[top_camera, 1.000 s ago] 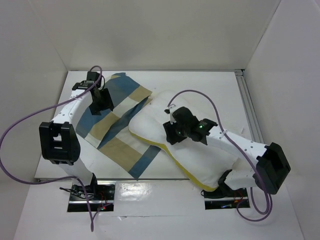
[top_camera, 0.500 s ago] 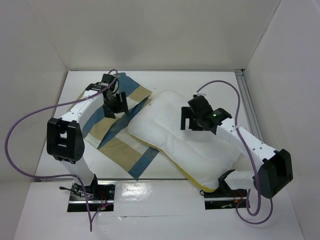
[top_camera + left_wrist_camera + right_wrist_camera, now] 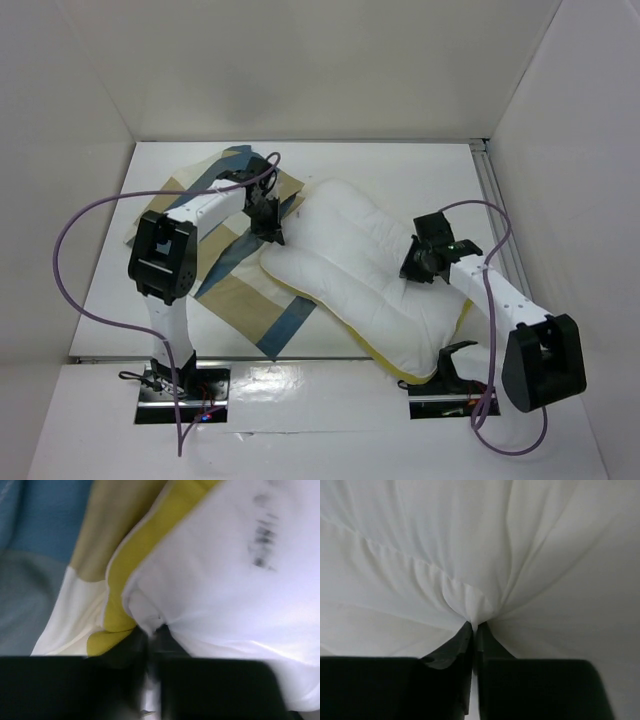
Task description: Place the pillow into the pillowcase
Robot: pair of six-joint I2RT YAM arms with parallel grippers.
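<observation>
The white pillow [image 3: 360, 265] lies slantwise across the middle of the table, its yellow band [image 3: 380, 352] showing along the near edge. Part of it overlaps the blue, tan and cream pillowcase [image 3: 235, 290], which is spread flat at the left. My left gripper [image 3: 271, 228] is at the pillow's left corner, shut on a pinch of white fabric [image 3: 150, 622] beside the yellow band [image 3: 130, 565]. My right gripper [image 3: 420, 262] presses into the pillow's right side, shut on a gathered fold of its cloth [image 3: 472, 607].
White walls enclose the table on three sides. A metal rail [image 3: 500, 220] runs along the right edge. Purple cables [image 3: 75, 235] loop off both arms. The arm bases [image 3: 180, 385] stand at the near edge.
Both arms moved to the pillow's edges: the left from the pillowcase to the pillow's left corner, the right from the middle to its right side. Both grippers closed on pillow fabric.
</observation>
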